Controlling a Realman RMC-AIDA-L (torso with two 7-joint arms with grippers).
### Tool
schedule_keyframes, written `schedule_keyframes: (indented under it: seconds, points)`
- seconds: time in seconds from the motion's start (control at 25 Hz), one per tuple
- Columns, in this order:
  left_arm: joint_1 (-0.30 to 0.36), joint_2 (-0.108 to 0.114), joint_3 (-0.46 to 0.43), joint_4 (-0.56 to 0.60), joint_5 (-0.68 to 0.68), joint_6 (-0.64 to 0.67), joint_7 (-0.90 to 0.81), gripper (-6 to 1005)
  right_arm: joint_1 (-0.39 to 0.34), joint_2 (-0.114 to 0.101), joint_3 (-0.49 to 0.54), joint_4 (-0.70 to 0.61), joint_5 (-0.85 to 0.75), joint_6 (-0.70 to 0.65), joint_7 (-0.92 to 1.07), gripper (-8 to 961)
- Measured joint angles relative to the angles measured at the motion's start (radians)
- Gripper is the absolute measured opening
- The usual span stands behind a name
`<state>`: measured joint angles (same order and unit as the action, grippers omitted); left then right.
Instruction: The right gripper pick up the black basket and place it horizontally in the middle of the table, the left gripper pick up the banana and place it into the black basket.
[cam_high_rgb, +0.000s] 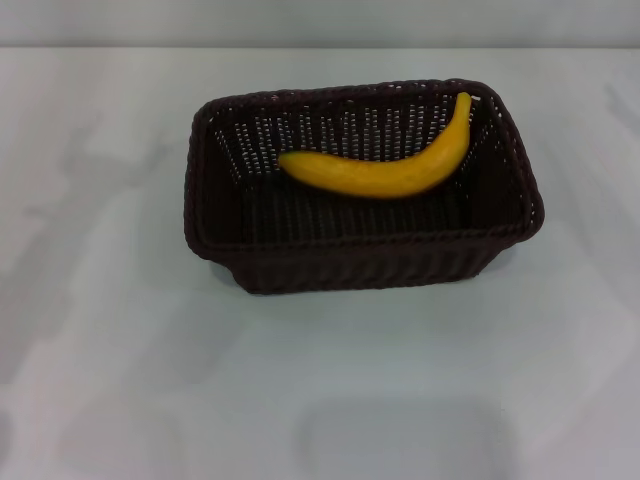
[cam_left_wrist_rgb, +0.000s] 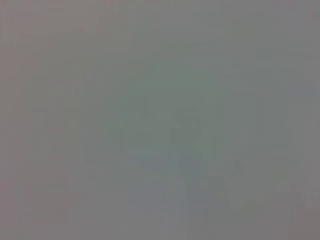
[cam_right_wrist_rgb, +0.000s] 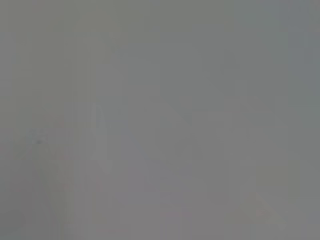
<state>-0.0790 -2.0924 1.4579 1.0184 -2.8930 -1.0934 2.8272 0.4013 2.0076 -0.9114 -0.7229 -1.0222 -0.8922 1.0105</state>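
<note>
Table: white, smooth.
One item sits directly on it in front of me: the basket, long side across, around mid-table, slightly toward the far edge.

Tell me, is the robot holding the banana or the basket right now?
No, nothing is held. The banana lies loose inside the black basket on the table, and neither gripper shows in any view.

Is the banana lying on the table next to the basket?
No, the banana lies inside the black basket.

No robot body in view.
</note>
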Motion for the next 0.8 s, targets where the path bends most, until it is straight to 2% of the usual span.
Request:
schedule_keyframes:
  seconds: [0.28,0.8]
  points:
    - [-0.026,0.000,-0.121,-0.013,0.005,0.138,0.000,886,0.001,0.000,0.005,0.003,0.009,0.001,-0.002,824]
    - [-0.044,0.002,-0.222,-0.018,0.048,0.340,0.003,886,-0.005,0.000,0.007,0.052,0.056,-0.015,-0.007,824]
